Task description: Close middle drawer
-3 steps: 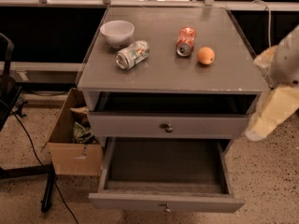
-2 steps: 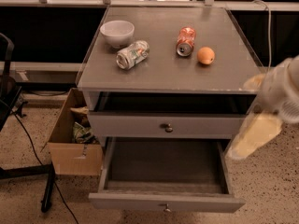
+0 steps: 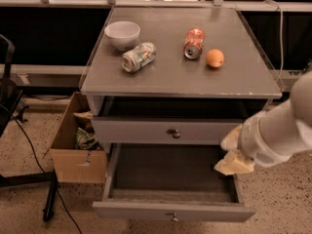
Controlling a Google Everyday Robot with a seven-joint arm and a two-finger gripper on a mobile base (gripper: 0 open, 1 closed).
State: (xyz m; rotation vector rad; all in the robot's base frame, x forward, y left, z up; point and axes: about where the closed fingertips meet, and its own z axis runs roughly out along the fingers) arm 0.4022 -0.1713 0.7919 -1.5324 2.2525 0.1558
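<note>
**Claw brought in over the open middle drawer**

The claw [image 3: 229,154] has been carried leftward and lower than a moment ago. It has gone from beside the cabinet's right edge to the right rear corner of the middle drawer [image 3: 146,211]. It is now seen over that drawer's right side wall, just below the front of the upper drawer [image 3: 136,129]. The claw is about half open and closing; whether the drawer is touched cannot be told.

The middle drawer is pulled far out toward the camera, so that its dark grey inside is exposed. Its small round knob [image 3: 171,218] is set at the centre of the front panel. The upper drawer is drawn out only slightly.

On the grey surface [image 3: 243,82] a white bowl [image 3: 122,34] is set. A silver can [image 3: 139,56] is laid on its side just beside it. Further right, a red can [image 3: 194,43] is also laid on its side, with an orange [image 3: 215,58] near it. A cardboard box [image 3: 73,150] is placed on the floor to the cabinet's left.
</note>
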